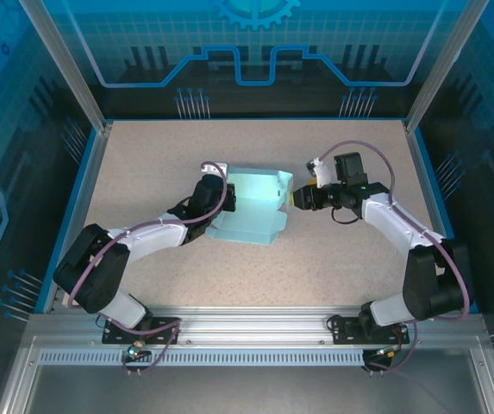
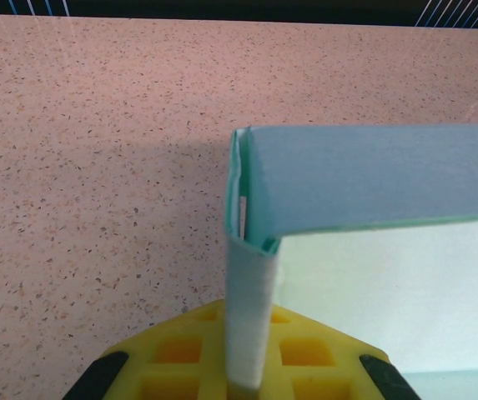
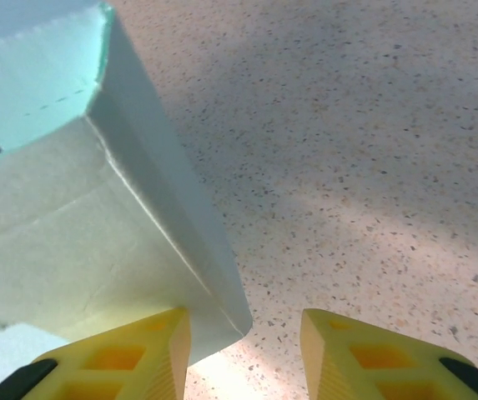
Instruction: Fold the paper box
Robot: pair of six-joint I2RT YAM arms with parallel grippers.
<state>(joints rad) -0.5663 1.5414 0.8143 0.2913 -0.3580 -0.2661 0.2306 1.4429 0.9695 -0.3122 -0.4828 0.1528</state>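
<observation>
Two tools flank the paper box [image 1: 253,205] on the tabletop [image 1: 143,164]. Left tool [image 1: 227,200] — clamped on an upright flap. Right tool [image 1: 292,198] — fingers apart, box corner just beside one finger [image 3: 138,358].

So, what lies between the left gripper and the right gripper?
The paper box, partly folded, lies between the left gripper and the right gripper; the top external view shows it.

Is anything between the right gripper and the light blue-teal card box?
Nothing visible: a corner of the light blue-teal card paper box reaches into the gap between the open yellow fingers of the right gripper, above the speckled tabletop.
</observation>
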